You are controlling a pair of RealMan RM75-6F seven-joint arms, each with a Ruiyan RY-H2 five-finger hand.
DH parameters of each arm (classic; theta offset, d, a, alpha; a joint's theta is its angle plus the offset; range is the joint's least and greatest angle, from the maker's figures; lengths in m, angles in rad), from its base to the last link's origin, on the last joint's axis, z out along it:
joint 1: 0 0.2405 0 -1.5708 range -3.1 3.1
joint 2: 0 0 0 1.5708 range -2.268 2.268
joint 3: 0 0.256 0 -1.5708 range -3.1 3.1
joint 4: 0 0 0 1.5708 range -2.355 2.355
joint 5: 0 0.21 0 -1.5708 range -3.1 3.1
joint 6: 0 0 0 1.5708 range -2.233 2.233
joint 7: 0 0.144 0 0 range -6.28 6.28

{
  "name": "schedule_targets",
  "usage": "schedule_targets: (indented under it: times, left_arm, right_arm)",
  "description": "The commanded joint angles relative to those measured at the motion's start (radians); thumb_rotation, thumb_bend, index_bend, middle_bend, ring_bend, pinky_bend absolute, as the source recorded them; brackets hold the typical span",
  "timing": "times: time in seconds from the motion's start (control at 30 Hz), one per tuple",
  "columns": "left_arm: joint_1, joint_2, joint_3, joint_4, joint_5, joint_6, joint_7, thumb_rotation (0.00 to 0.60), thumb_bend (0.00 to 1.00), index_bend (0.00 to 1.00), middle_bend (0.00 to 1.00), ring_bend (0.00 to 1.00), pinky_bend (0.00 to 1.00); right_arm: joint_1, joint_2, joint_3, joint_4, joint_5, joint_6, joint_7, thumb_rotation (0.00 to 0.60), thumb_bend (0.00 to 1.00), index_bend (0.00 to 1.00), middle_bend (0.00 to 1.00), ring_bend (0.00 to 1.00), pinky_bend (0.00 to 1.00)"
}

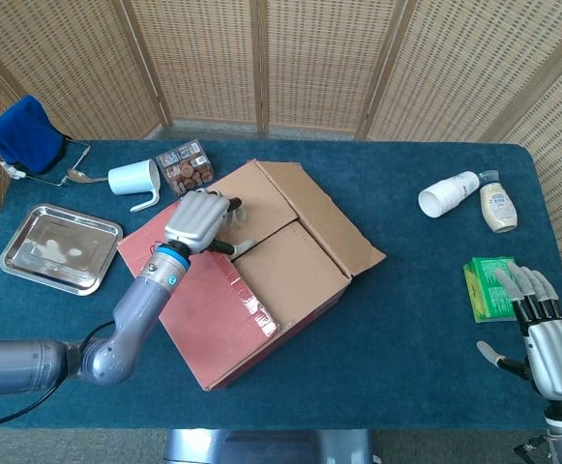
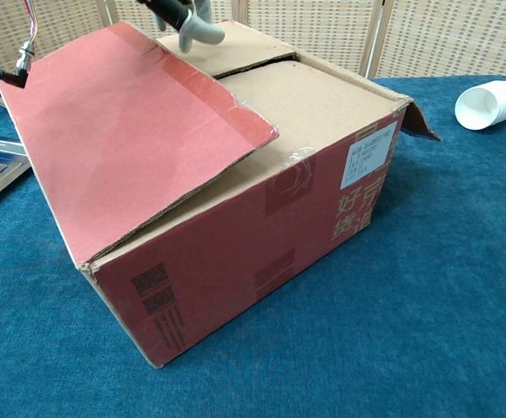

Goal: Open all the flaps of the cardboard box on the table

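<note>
The red-brown cardboard box (image 1: 261, 261) is sitting mid-table, with bare blue table cloth (image 1: 406, 319) lying open from its 3 to 6 o'clock. At its 9 o'clock a silver metal tray (image 1: 60, 247) is crowding the approach; at 11 o'clock a white plastic mug (image 1: 133, 180) and a small printed packet (image 1: 184, 162) are narrowing the gap. The raised red flap (image 2: 122, 131) is blocking the near left side.

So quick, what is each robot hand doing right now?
Left robot hand: over the box, fingers curled, holding nothing visible.
Right robot hand: open, empty.
</note>
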Motion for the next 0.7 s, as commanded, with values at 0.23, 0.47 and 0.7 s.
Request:
schedule_targets:
  times: [0.23, 0.47, 0.7]
  left_arm:
    - [-0.012, 0.025, 0.000, -0.037, -0.031, -0.009, 0.026, 0.369, 0.00, 0.46, 0.64, 0.50, 0.50]
    - [-0.027, 0.110, -0.007, -0.111, -0.107, -0.026, 0.055, 0.374, 0.00, 0.48, 0.72, 0.58, 0.52]
    - [-0.026, 0.216, -0.018, -0.186, -0.155, -0.069, 0.036, 0.381, 0.00, 0.49, 0.74, 0.61, 0.52]
  right_arm:
    - [-0.001, -0.001, 0.003, 0.003, -0.004, 0.007, 0.014, 0.600, 0.10, 0.00, 0.00, 0.00, 0.00]
    - [-0.001, -0.003, 0.005, 0.005, -0.008, 0.009, 0.017, 0.600, 0.10, 0.00, 0.00, 0.00, 0.00]
    - [0.000, -0.008, 0.003, 0.003, -0.016, 0.008, 0.004, 0.600, 0.10, 0.00, 0.00, 0.00, 0.00]
